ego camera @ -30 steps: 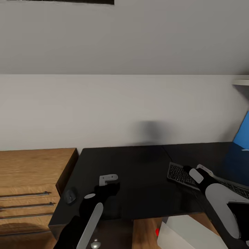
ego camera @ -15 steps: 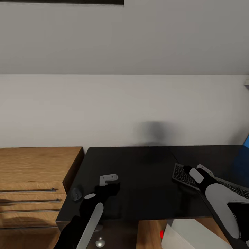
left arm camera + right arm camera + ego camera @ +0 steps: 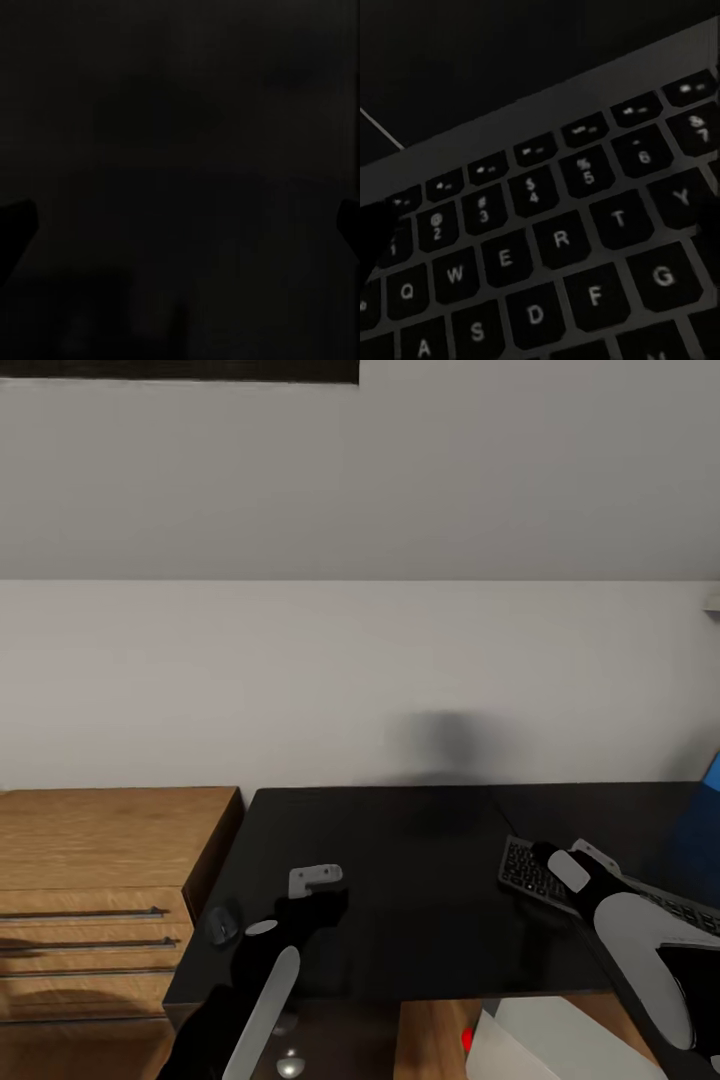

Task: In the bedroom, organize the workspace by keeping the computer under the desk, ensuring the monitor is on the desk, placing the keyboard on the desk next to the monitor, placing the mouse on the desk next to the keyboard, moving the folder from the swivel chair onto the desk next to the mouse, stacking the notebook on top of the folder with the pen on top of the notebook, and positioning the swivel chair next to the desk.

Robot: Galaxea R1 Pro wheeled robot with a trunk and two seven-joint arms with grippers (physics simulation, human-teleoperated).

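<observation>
The glossy black desk [image 3: 420, 860] spans the middle of the head view. A small dark mouse [image 3: 222, 925] lies at its left front corner. The keyboard [image 3: 528, 868] lies at the right, angled, running behind my right arm. My right gripper [image 3: 566, 860] hovers open just over the keyboard's left end. In the right wrist view the keys [image 3: 561, 240] are close up, with a dark fingertip [image 3: 375, 236] at the edge. My left gripper [image 3: 318, 890] is open over bare desk right of the mouse, holding nothing. The computer [image 3: 560, 1045], light grey with a red dot, stands below the desk's front edge.
A light wooden drawer unit [image 3: 100, 860] stands against the desk's left end. A plain white wall and a sloped ceiling rise behind. A blue surface [image 3: 712, 772] shows at the far right edge. Wood floor [image 3: 430, 1040] shows beside the computer.
The whole picture has shifted right, so the camera has swung left. Both arms hold the same pose. The keyboard's left end now sits slightly nearer my right gripper.
</observation>
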